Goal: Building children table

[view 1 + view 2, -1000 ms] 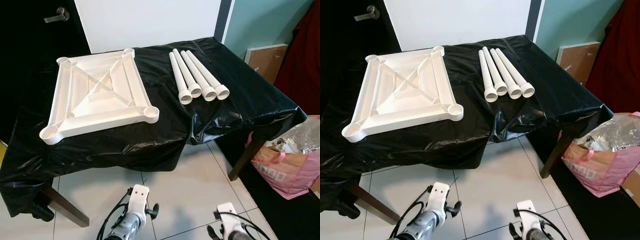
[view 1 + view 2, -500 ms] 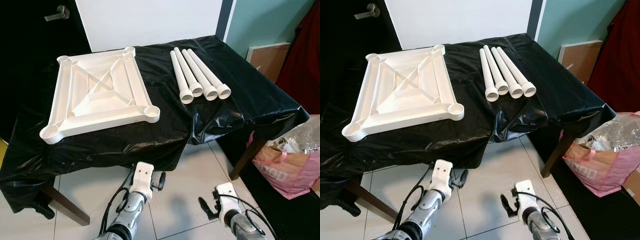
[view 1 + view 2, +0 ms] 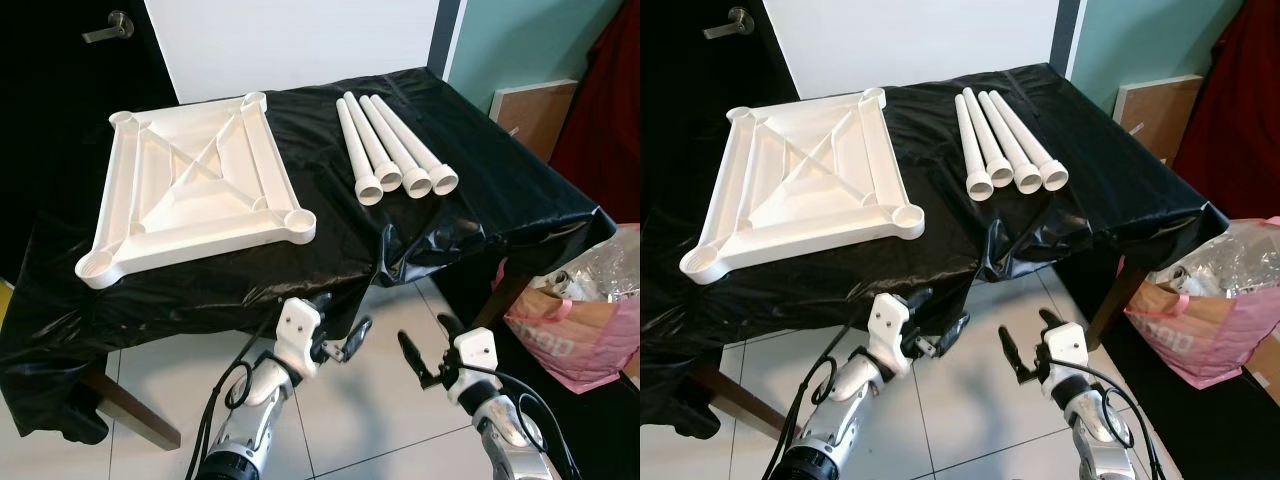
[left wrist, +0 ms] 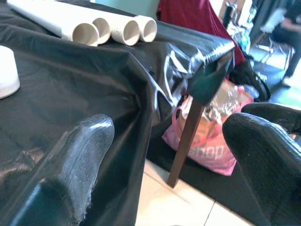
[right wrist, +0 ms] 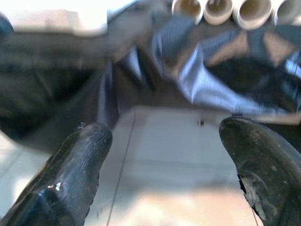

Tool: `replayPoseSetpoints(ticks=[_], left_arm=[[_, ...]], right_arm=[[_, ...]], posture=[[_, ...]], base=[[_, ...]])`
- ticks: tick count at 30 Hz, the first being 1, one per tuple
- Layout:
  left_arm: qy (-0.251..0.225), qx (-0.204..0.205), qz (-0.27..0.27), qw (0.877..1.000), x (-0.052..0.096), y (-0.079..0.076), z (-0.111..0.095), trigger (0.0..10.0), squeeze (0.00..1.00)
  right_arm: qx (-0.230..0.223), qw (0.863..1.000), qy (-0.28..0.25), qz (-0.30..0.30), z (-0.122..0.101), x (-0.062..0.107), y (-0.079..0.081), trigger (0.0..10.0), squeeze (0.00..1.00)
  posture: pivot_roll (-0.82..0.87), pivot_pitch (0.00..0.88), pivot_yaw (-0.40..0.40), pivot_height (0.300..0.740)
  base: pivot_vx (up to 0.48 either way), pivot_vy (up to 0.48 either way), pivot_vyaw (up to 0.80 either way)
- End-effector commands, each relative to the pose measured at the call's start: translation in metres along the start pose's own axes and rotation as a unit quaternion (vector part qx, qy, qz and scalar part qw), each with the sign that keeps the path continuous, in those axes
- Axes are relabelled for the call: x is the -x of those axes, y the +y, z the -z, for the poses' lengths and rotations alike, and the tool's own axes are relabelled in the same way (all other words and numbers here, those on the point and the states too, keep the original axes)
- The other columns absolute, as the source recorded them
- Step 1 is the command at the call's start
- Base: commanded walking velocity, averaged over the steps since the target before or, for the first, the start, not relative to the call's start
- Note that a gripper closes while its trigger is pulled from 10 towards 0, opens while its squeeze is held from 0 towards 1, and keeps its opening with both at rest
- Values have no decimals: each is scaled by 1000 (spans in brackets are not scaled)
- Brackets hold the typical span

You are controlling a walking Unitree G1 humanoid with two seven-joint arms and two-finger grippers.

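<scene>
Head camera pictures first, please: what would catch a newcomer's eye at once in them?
The white square table top lies underside up on the left of the table's black cover, a round socket at each corner. To its right, four white legs lie side by side, open ends toward the robot. Below the table's near edge, the left gripper and right gripper are raised over the tiled floor, jaws open.

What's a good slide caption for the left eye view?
Both open grippers, left and right, rise toward the tabletop and four legs.
</scene>
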State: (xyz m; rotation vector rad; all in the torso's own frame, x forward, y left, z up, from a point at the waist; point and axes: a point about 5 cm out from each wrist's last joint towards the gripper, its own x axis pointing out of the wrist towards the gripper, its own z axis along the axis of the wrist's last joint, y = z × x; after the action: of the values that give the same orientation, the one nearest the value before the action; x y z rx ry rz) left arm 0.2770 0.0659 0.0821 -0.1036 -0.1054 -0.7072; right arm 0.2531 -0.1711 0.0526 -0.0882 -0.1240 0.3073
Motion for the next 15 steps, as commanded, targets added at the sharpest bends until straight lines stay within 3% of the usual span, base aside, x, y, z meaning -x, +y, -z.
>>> replayPoseSetpoints(ticks=[1,2,3,8,12,15], left_arm=[[-27,21,-46,998,-6,7,-13,10000,0],[-27,21,-46,998,-6,7,-13,10000,0],[-65,30,-70,995,-16,13,-34,10000,0],[-88,35,-78,992,-23,17,-53,10000,0],[-88,18,-118,989,-32,38,-71,10000,0],[-86,9,-128,988,-33,44,-74,10000,0]], right_arm=[[-12,999,-29,35,-13,-5,-5,10000,0],[-12,999,-29,35,-13,-5,-5,10000,0],[-36,995,-65,69,-31,-15,-8,10000,0],[-64,990,-86,88,-49,-24,-9,10000,0],[-49,984,-113,128,-70,-40,-18,10000,0],[-40,982,-120,141,-76,-45,-21,10000,0]], posture=[[-240,69,37,740],[-240,69,37,740],[-248,70,32,740],[-246,71,27,740],[-256,41,23,740],[-256,40,23,740]], base=[[0,0,0],[0,0,0],[0,0,0],[0,0,0],[0,0,0],[0,0,0]])
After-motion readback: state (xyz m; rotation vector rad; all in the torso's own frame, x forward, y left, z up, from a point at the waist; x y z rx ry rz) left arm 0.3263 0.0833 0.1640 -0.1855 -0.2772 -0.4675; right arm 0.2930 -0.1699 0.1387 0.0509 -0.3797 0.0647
